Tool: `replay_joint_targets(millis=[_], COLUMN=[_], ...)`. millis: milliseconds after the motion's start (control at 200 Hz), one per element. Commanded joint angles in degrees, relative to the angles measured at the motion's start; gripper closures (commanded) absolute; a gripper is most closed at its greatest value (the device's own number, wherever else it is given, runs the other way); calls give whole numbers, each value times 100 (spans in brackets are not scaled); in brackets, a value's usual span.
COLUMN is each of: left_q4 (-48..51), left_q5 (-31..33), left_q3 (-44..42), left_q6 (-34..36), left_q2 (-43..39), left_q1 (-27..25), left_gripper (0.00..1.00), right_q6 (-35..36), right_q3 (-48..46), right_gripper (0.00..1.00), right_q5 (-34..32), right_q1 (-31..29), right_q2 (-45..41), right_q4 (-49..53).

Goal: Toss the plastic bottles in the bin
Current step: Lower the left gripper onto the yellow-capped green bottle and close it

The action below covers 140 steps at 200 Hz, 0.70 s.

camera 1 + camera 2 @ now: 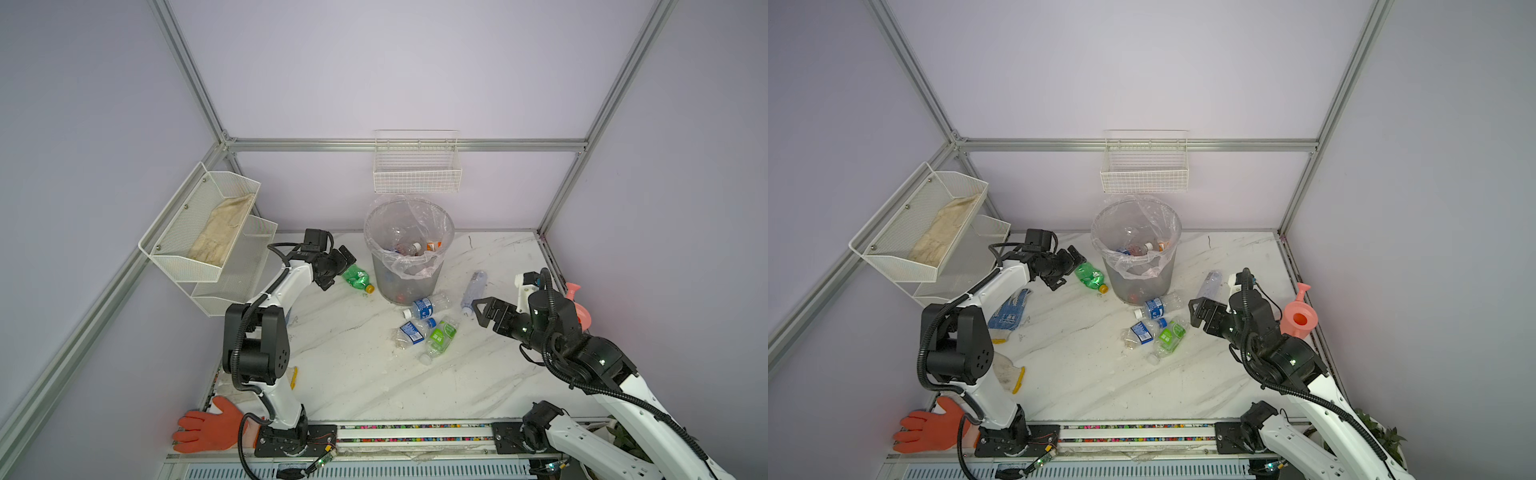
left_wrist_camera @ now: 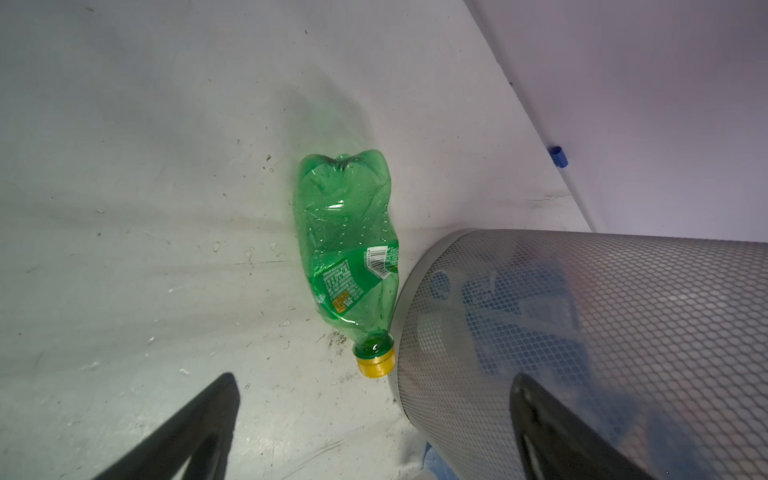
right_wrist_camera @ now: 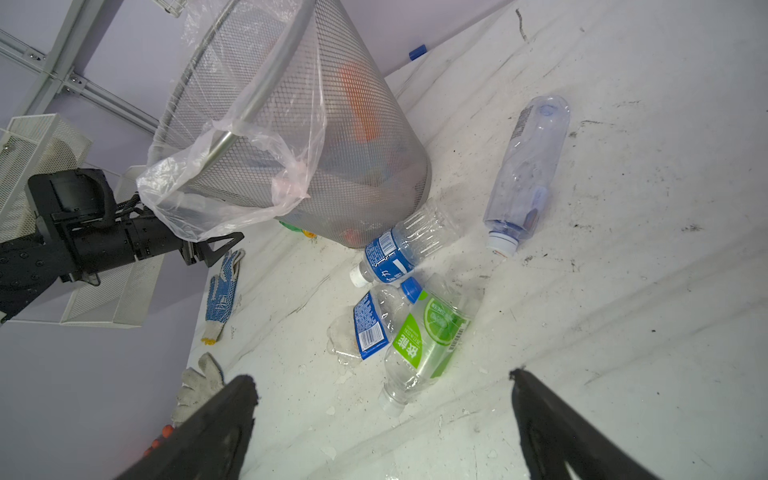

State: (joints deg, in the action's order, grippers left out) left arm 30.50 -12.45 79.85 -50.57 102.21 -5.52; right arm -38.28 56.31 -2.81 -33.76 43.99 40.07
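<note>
Wide open and empty, the left gripper (image 1: pixel 337 270) hovers right by the green bottle (image 1: pixel 356 278), which lies flat on the table (image 1: pixel 353 374) with its yellow cap against the foot of the bin (image 1: pixel 409 286). The right gripper (image 1: pixel 479 312) gapes too, holding nothing, just beside a clear bottle (image 1: pixel 473 291). Three labelled bottles (image 1: pixel 426 306) lie clustered in front of the bin. Several more sit inside it.

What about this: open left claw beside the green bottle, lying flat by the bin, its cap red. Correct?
Not quite: the left wrist view shows the green bottle has a yellow cap, not red. The rest stands: left claw open, bottle flat by the bin.
</note>
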Motion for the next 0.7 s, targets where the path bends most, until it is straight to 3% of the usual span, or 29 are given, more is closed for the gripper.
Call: replay_joint_targets(millis=[0,695], left_q4=[-349,-811], left_q5=[-201,-590], left_q3=[-215,-188], left_q6=[-76,-208], left_q2=[84,1052], left_q1=[41,33], left_gripper=[0,2], right_q6=[97,163], right_q3=[-36,-139], right_gripper=[3,3], right_q5=[-160,-255], right_q1=[-9,-8], right_q2=[121,443], right_q4=[-57,-172])
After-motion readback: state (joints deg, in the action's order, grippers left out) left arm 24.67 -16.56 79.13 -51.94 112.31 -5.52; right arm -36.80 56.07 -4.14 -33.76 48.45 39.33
